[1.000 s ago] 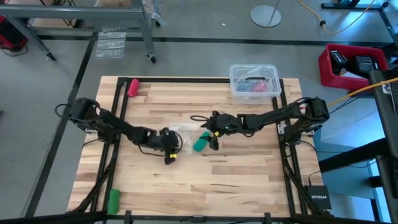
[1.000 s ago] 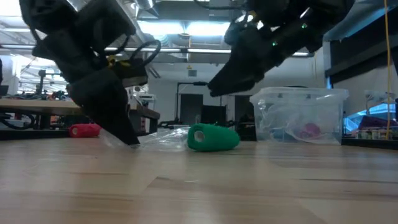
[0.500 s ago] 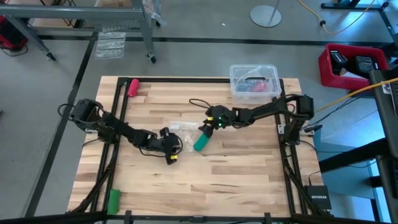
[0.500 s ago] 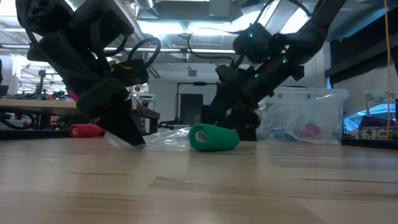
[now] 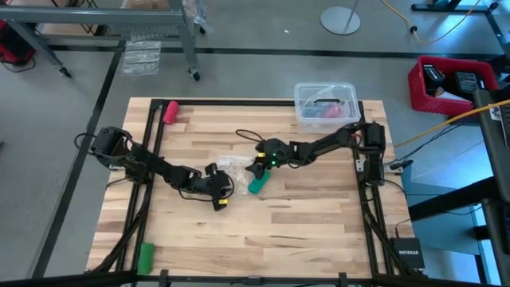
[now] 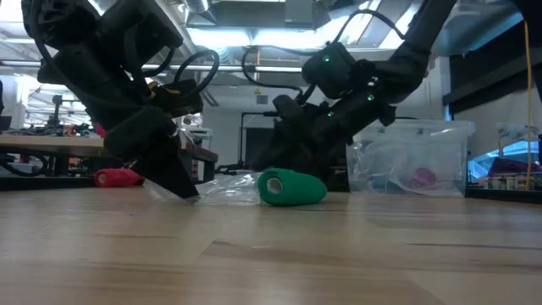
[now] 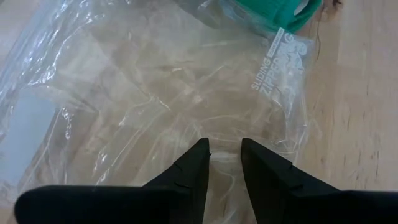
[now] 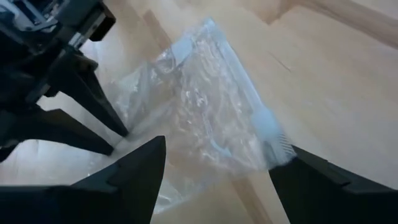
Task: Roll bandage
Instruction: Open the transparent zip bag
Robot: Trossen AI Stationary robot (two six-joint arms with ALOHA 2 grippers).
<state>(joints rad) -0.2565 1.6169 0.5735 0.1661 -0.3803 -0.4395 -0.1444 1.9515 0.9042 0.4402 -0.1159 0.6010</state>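
Bandage (image 5: 256, 185) (teal roll) on its side

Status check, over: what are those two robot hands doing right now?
Left hand part open, low over the clear zip bag on the table. Right hand open, low over the bag. Bandage rolled, lying free at the bag's edge. Nothing blocking it.
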